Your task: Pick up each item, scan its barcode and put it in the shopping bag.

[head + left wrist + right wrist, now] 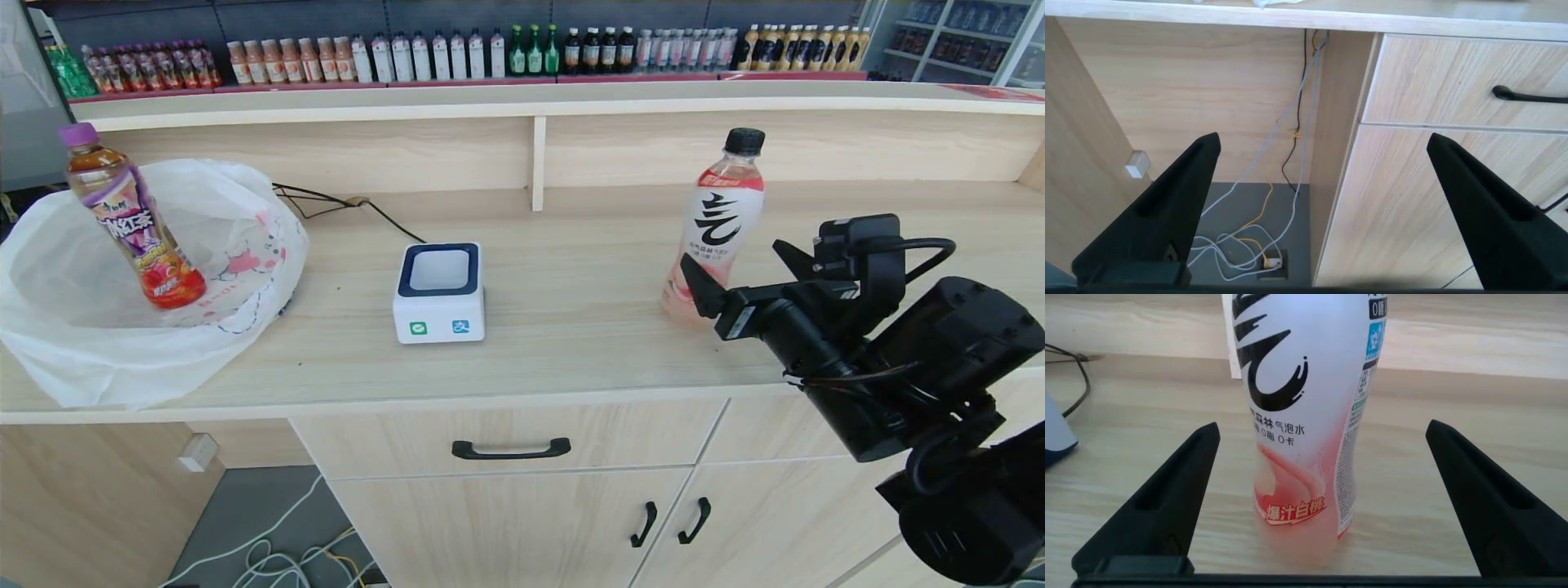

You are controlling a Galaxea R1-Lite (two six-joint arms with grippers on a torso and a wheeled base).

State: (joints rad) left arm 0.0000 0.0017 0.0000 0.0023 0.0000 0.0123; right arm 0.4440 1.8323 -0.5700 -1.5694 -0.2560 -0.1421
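Standing upright on the counter (571, 343), over on the right side, is the pink bottle (718, 220). It has a black cap and a white label. The right gripper (731, 255) is just on the near side of it, low down by the bottle's bottom half. The right arm comes in from the near right and points to the far left, toward the bottle. Its two fingers (700, 292) are wide apart. In the right wrist view the pink bottle (1302, 425) shows between the two fingers (1167, 506), one on each side, and they do not touch it.

Left of the pink bottle, near the middle of the counter, sits the scanner (439, 291), a small white box with a dark blue top. A black cable (326, 200) lies on the counter behind it.

Far to the left is the white bag (49, 327), open at the top. A tea bottle (135, 220) with a purple cap is inside it, leaning to the left.

The left gripper (1324, 139) is down below the counter top, facing the wooden cupboard front. Its fingers (1167, 220) are wide apart and hold nothing. Past them are a black drawer handle (1527, 95) and loose wires (1241, 245) on the floor.

Rows of drinks (490, 53) stand on a shelf at the far back.
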